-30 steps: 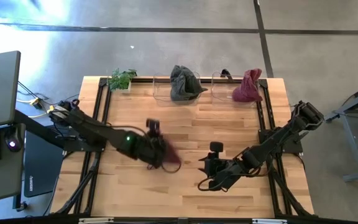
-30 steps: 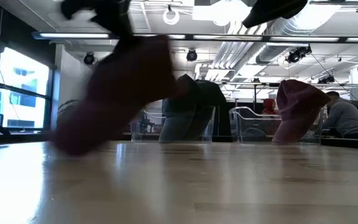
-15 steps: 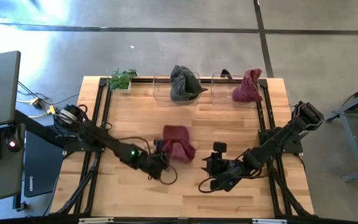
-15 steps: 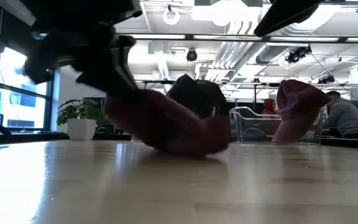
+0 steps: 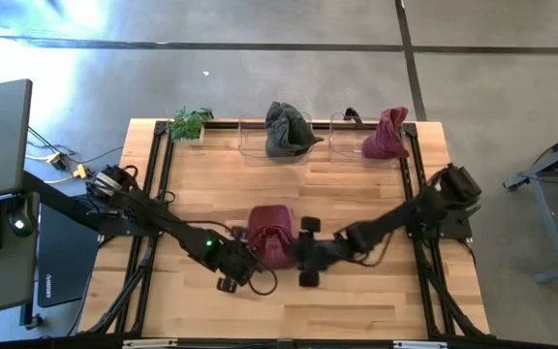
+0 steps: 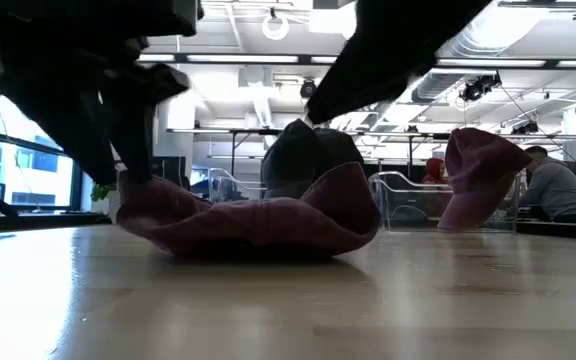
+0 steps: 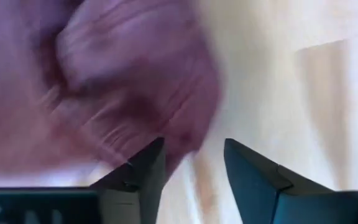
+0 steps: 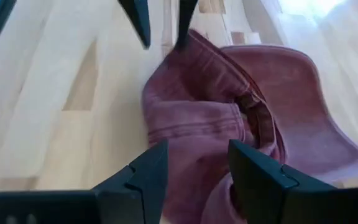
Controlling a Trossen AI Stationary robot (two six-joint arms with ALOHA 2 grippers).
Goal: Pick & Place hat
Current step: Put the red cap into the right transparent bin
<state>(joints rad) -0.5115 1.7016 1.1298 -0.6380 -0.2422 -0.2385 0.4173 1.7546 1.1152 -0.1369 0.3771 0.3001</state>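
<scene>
A maroon hat [image 5: 269, 235] lies crumpled on the wooden table, near its middle, with its underside on the boards [image 6: 258, 218]. My left gripper [image 5: 251, 252] stands open at the hat's near-left edge; in its wrist view [image 7: 193, 158] the cloth [image 7: 104, 81] reaches one fingertip. My right gripper [image 5: 293, 250] is open at the hat's right side. Its fingers [image 8: 196, 163] are still above the hat. My left gripper has one fingertip [image 7: 151, 158] right at the hat's edge [image 7: 179, 146]; I cannot tell whether it touches the cloth. My right gripper slants down from the table's right, with nothing between its open fingers.
Two clear bins stand at the far edge, one holding a grey-green hat [image 5: 287, 128], the other a maroon hat [image 5: 386, 136]. A small potted plant [image 5: 190, 122] is at the far left corner. Bare boards lie near the front edge. A person sits beyond the table [image 6: 553, 190].
The hat hung from my left gripper above the table. It has come down toward the table's right and now lies spread on the boards. My right gripper has moved toward the table's left, up to the hat.
</scene>
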